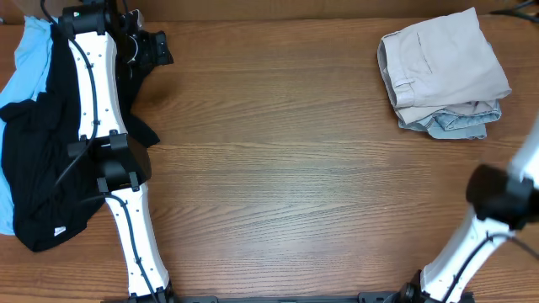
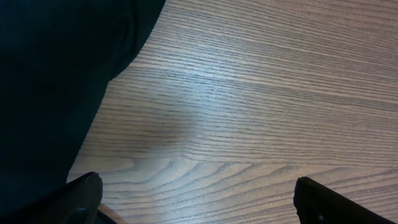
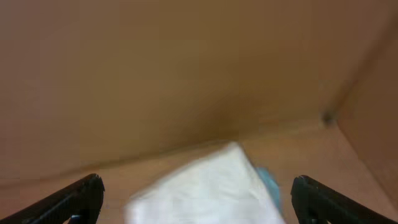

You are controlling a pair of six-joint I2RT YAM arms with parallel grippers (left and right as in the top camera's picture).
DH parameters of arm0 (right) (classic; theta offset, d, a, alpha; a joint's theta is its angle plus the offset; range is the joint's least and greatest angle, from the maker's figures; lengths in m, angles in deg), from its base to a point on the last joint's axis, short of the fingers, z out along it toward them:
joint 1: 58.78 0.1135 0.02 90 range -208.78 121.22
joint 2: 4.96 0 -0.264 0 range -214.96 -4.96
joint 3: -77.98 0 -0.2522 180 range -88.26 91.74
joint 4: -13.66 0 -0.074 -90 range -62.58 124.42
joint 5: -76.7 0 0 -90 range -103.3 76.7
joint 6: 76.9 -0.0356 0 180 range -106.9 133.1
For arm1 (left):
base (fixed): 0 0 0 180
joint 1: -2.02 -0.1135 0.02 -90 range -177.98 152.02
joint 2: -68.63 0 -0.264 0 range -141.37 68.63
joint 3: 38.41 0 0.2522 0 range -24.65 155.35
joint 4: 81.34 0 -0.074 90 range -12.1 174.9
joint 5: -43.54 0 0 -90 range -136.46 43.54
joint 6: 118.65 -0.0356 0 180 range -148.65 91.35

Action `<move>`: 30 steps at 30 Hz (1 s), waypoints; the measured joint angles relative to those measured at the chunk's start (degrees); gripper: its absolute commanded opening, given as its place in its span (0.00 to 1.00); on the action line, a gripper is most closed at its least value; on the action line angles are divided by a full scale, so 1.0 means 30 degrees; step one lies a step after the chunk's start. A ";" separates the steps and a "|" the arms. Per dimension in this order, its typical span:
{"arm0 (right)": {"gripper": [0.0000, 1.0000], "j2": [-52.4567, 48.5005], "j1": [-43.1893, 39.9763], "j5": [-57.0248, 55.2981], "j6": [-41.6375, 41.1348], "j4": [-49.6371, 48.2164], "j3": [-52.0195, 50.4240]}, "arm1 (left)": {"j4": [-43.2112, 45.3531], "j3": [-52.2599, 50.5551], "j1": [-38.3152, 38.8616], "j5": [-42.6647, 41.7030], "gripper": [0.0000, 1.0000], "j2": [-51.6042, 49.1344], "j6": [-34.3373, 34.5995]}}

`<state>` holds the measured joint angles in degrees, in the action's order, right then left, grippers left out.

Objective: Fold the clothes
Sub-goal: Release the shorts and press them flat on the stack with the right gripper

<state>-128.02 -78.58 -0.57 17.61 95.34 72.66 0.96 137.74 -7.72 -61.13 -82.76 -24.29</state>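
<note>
The left tool stood wide open and empty beside the black garment; the right tool, equally open and empty, faced folded beige shorts lying on denim.

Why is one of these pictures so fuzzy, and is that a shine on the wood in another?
Right wrist view: the whole frame is blurred, the beige shorts only a pale smudge. Left wrist view: sharp wood grain, a pale sheen on the table, the black garment a featureless dark mass. Overhead view: evenly lit and crisp except for the blurred right arm.
</note>
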 measured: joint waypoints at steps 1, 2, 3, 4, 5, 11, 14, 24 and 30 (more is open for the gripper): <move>1.00 0.0882 0.0211 0.0627 -0.0007 0.0517 0.0284 | 0.0007 0.0000 0.0000 0.0000 1.00 0.0000 0.0000; 1.00 0.2040 0.0561 0.1464 0.0000 0.1107 0.0510 | -0.0007 0.0000 0.0000 0.0000 1.00 0.0000 0.0000; 1.00 0.3016 0.0911 0.2200 0.0000 0.1435 0.0670 | 0.0007 0.0000 0.0000 0.0000 1.00 0.0000 0.0007; 1.00 0.3767 0.1246 0.2688 -0.0007 0.1603 0.0794 | -0.0007 0.0000 0.0000 0.0000 1.00 0.0000 0.0007; 1.00 0.4466 0.1581 0.3184 0.0000 0.1821 0.0838 | 0.0015 0.0000 0.0000 0.0000 1.00 0.0000 0.0000; 1.00 0.6295 0.2273 0.4277 0.0007 0.1931 0.0874 | 0.0007 0.0000 0.0000 0.0000 1.00 0.0000 0.0007; 1.00 0.6127 0.2266 0.3359 0.0000 0.2018 0.0823 | 0.0007 0.0000 0.0000 0.0000 1.00 0.0000 0.0000; 1.00 0.5792 0.2273 0.1887 0.0007 0.3249 0.0568 | 0.0007 0.0000 0.0000 0.0000 1.00 0.0000 0.0000; 1.00 0.5829 0.3271 0.0663 0.0007 0.4291 0.0554 | 0.0007 0.0000 0.0000 0.0000 1.00 0.0000 0.0000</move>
<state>-110.54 -68.76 1.42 17.63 108.21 74.32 0.98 137.74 -7.72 -61.13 -82.76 -24.29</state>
